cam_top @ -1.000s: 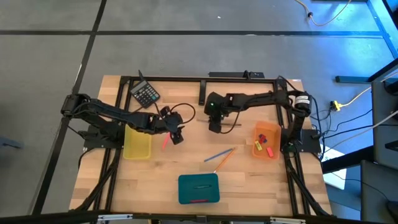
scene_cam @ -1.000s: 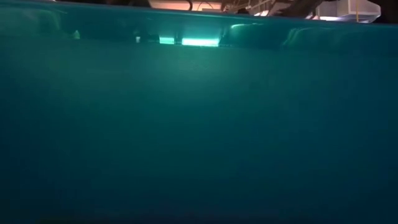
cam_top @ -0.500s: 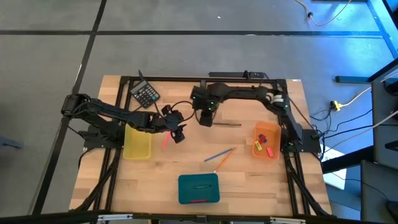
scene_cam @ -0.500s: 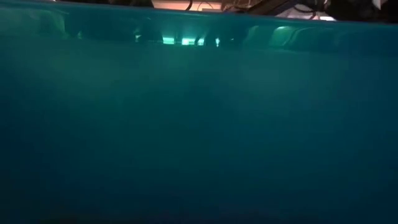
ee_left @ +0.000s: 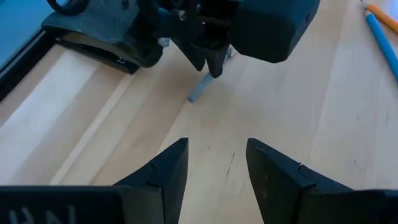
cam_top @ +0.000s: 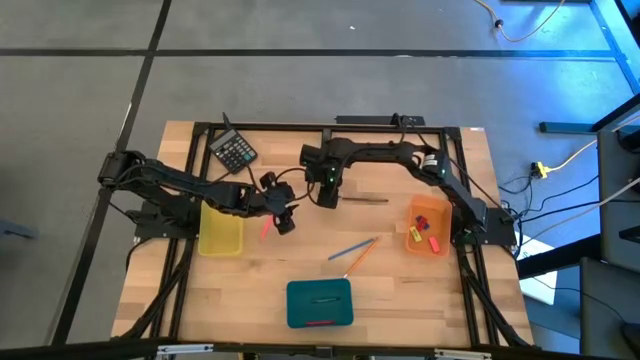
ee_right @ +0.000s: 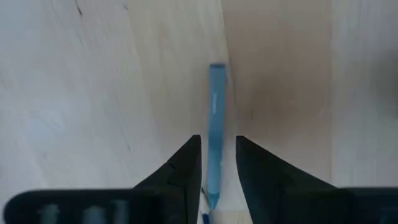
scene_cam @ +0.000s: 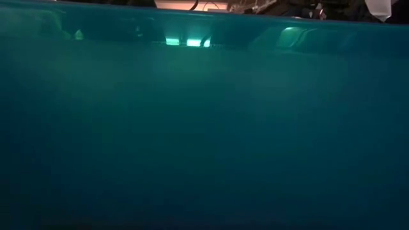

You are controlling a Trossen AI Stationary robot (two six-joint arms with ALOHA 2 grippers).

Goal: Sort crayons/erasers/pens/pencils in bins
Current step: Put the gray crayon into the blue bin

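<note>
High view shows the sorting about halfway done, as I judge it. The orange bin (cam_top: 428, 227) at 3 o'clock of the table (cam_top: 400, 300) already holds some small erasers (cam_top: 420, 222), and the teal bin (cam_top: 320, 303) at 6 o'clock holds a dark stick and a pink-red one, pens or pencils, I cannot tell which. The yellow bin (cam_top: 220, 229) at 9 o'clock looks empty. Still loose on the wood are a blue and an orange long stick (cam_top: 352, 251) near the centre, a dark long stick (cam_top: 364, 199) toward 1 o'clock, and a short pink-red stick (cam_top: 266, 227) just beside the left gripper (cam_top: 284, 218). The right gripper (cam_top: 327, 194) is a little toward 12 o'clock from the centre, and in its wrist view its fingers (ee_right: 186, 168) are part open over a light blue pen (ee_right: 214, 124) on the table. The left gripper has its fingers (ee_left: 168, 171) released, nothing between them. A calculator (cam_top: 235, 151) lies at 11 o'clock
</note>
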